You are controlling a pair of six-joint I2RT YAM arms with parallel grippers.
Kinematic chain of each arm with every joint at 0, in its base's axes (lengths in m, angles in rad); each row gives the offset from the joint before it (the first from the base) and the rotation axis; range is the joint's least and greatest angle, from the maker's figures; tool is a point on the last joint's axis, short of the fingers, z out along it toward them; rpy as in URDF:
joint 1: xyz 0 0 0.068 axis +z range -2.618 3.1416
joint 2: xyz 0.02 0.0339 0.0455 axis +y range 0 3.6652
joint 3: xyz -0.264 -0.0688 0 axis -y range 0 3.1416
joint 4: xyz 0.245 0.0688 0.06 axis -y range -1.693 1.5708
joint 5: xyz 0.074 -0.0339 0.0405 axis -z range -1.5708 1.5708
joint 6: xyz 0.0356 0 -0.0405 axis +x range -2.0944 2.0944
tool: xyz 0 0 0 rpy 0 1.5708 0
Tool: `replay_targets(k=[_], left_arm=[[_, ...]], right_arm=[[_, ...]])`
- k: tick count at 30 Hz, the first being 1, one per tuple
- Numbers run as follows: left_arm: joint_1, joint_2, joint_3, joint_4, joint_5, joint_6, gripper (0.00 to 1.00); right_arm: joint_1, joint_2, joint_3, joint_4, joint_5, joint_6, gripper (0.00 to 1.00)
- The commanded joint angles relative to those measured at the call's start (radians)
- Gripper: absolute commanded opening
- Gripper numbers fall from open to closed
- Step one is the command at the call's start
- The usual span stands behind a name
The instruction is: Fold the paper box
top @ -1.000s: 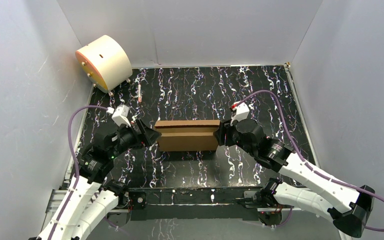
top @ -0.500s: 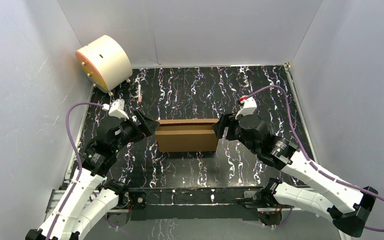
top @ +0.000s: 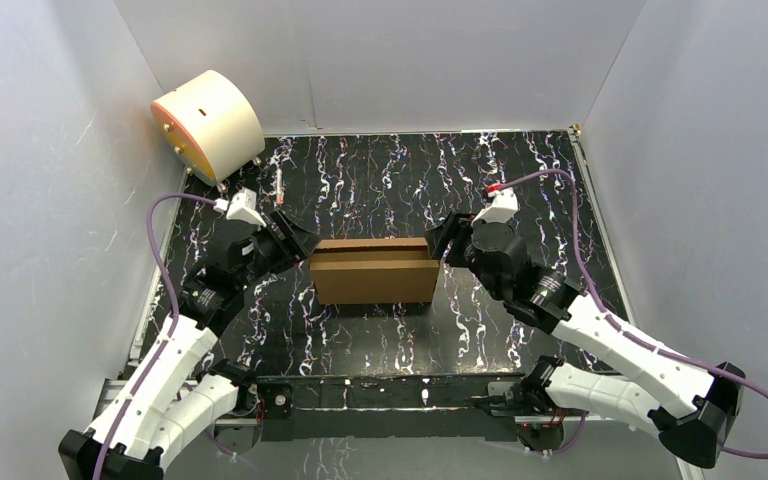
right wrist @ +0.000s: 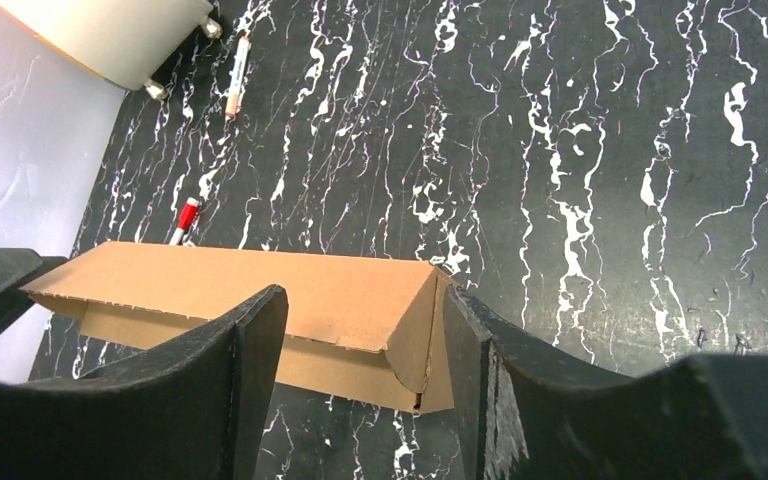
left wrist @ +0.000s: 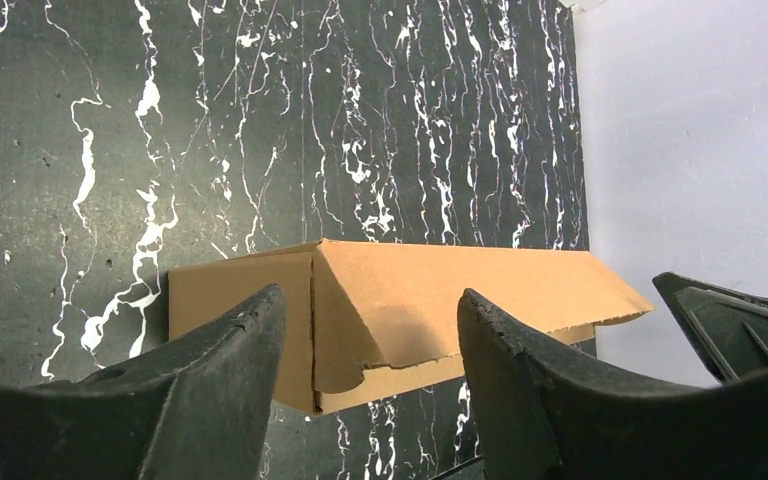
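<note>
1. The paper box point(top: 375, 272) is seen lying near the middle of the black, white-veined tabletop point(top: 520, 180), folded into a shallow, still open shape with its long side running across the frame.
2. The left gripper point(top: 301, 243) is placed at the box's left end, by its upper corner in the top view. Its jaws are spread apart and nothing is clamped between them.
3. In the left wrist view, the box's short end and top panel are framed between the two dark fingers point(left wrist: 222, 385) of that gripper point(left wrist: 370, 298).
4. The right gripper point(top: 441, 241) is placed at the box's right end, also by the upper corner. Its jaws are likewise parted, and nothing is held.
5. In the right wrist view, the box's end flap is seen between the fingers of the right gripper point(right wrist: 364, 295).
6. A cream drum point(top: 209, 122) with an orange face is found in the upper left of the top view, with a pen point(top: 278, 186) lying near it.
7. A red-capped marker point(right wrist: 187, 219) is shown just beyond the box's far edge in the right wrist view.
</note>
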Motion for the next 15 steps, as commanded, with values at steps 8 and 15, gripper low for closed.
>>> replay_targets(k=[8, 15], left_arm=[[0.01, -0.046, -0.117, -0.001, 0.031, -0.004, 0.5], [0.011, -0.084, -0.186, -0.024, 0.035, -0.018, 0.48]], right_arm=[[-0.007, -0.032, -0.144, 0.005, -0.011, 0.086, 0.6], [-0.007, -0.042, -0.217, 0.02, -0.06, 0.08, 0.59]])
